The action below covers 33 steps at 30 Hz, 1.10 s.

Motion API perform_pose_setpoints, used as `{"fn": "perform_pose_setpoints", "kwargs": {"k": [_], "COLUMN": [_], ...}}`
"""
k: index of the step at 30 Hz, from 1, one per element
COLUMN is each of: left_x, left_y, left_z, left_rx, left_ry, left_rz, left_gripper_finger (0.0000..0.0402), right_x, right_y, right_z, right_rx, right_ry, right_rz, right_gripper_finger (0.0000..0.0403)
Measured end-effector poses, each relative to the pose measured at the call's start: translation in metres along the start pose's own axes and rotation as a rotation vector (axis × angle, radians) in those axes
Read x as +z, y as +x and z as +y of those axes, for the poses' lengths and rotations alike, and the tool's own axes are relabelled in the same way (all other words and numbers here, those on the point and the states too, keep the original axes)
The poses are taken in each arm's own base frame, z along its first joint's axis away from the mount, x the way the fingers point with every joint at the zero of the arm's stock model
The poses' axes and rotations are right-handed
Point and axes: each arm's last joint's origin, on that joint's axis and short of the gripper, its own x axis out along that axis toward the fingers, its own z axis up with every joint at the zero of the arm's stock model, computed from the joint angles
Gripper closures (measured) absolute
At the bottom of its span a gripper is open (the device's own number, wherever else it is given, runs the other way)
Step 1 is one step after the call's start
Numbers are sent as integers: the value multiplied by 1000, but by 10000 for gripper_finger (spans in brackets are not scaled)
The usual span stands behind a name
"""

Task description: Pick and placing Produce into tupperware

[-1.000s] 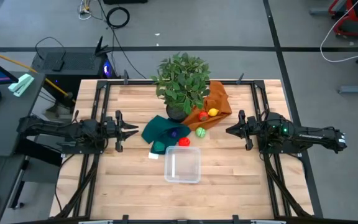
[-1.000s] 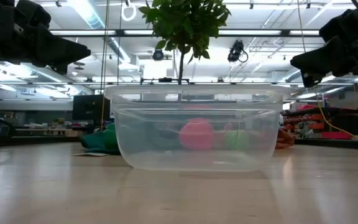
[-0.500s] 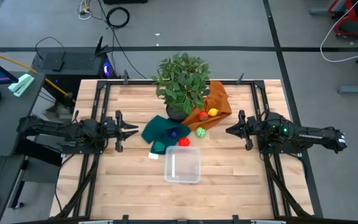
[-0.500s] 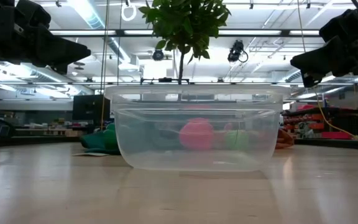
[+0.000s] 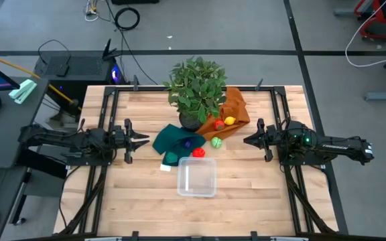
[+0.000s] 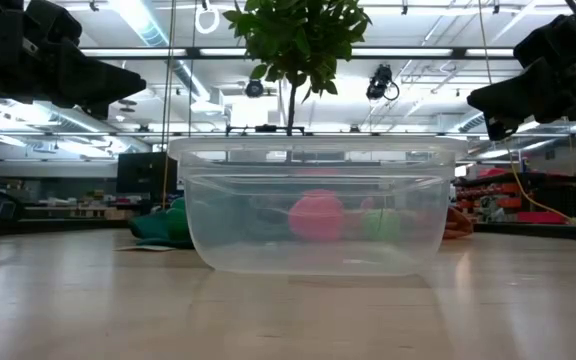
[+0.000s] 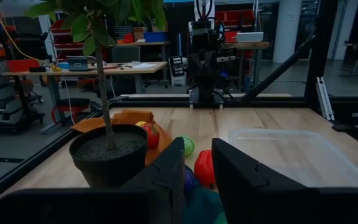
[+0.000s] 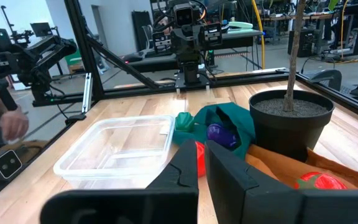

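The clear tupperware [image 5: 196, 178] stands on its base near the table's middle, with nothing in it. Just beyond it lie a red produce piece [image 5: 198, 152] and a green one [image 5: 216, 142]. A purple piece [image 5: 189, 142] rests on the folded green cloth [image 5: 173, 142]. A yellow piece [image 5: 230, 120] and a red one [image 5: 218, 124] sit on the orange cloth [image 5: 232, 110]. My left gripper [image 5: 144, 140] hovers left of the green cloth, fingers close together [image 7: 197, 146]. My right gripper [image 5: 246, 140] hovers right of the green produce, shut [image 8: 201, 149]. Neither touches anything.
A potted plant [image 5: 194, 90] stands at the far middle of the table, its pot [image 7: 110, 152] beside both cloths. Black frame rails [image 5: 106, 114] run along the table's left and right sides. A person's hand [image 8: 8, 127] shows beyond the table in the right wrist view.
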Motion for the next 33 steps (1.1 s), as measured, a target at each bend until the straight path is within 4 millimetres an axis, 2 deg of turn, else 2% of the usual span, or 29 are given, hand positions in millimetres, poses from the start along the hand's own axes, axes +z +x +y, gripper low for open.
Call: {"fn": "perform_pose_setpoints", "kwargs": {"k": [33], "left_x": [0], "left_y": [0], "left_z": [0], "left_rx": [0], "left_ry": [0], "left_rz": [0], "left_gripper_finger": [321], "right_x": [0], "right_y": [0], "right_z": [0], "right_rx": [0], "right_ry": [0], "right_rz": [0], "right_gripper_finger": [402]}}
